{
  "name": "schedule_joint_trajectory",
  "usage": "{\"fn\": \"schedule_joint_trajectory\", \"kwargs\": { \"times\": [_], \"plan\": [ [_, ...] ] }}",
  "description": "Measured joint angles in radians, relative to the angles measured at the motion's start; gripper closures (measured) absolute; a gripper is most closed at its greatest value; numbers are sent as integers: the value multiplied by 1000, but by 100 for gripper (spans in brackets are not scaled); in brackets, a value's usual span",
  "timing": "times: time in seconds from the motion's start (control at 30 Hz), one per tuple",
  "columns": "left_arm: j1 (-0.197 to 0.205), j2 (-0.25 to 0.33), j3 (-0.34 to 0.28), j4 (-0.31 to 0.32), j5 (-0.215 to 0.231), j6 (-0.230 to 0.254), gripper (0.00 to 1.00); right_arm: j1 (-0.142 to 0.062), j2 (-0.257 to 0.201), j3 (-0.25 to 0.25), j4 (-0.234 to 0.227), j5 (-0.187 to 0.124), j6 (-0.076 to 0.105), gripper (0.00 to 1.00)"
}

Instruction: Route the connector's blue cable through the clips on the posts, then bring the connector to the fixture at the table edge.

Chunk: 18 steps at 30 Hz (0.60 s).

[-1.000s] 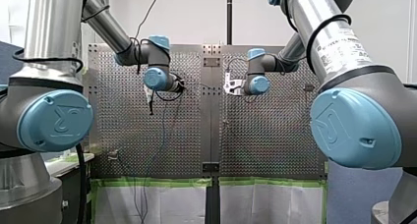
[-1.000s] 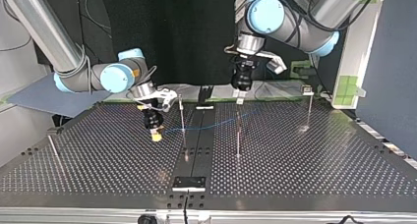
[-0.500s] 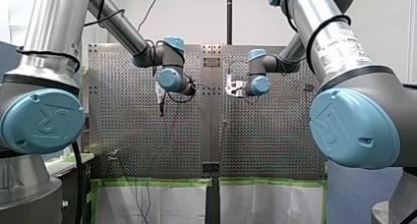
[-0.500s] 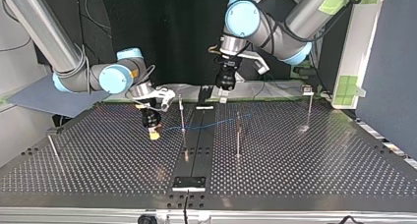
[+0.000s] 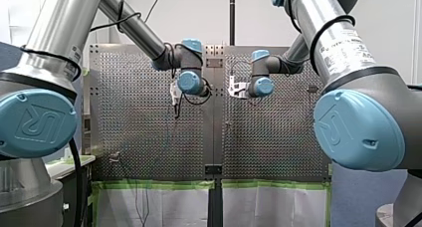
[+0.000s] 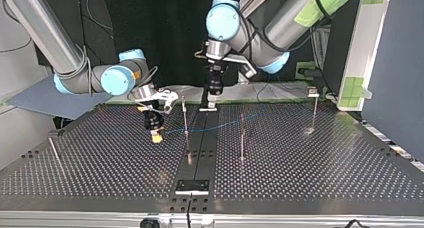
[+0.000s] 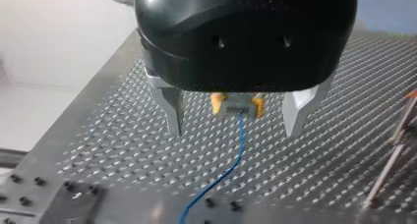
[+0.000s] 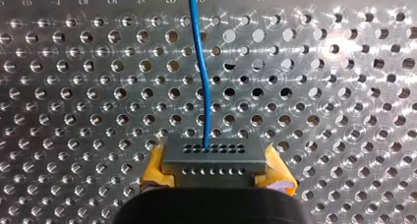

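Right fingers (image 8: 155, 168): clenched on the connector (image 8: 211, 157), one yellow pad on each short end; probably gripped this way to leave the cable face clear, so the blue cable (image 8: 201, 76) runs straight out ahead of them.
Left fingers (image 7: 172, 106): released, metal tips spread wide with nothing between them; poised above the table (image 7: 123, 150) over the cable's run, probably to take up the slack.
Connector's place: low over the table in the right fingers, well ahead of the left fingers; framed by their gap, not inside it.
Cable's run: from the connector past the nearest post (image 6: 185, 115), then loose across the table, passing beneath the left fingers; not visibly seated in any clip.
Around: second post (image 6: 242, 138) just beside the cable line, outer post (image 6: 315, 110) well apart; clips too small to read.
Fixture (image 6: 192, 186): at the table edge, far from both pairs of fingers, without the connector.
In the way: the two thin posts near the cable, easy to knock when lowering the left fingers; loose slack likely to snag.
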Motion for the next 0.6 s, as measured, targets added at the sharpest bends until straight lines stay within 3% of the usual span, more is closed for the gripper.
{"fn": "schedule_joint_trajectory", "kwargs": {
  "times": [0.33,0.6],
  "plan": [
    [25,-9,74,-4,-81,18,0,-1,3,0,-3,0,0,100],
    [24,-51,92,-12,-80,21,0,-3,4,0,-7,0,0,100]
  ]
}}
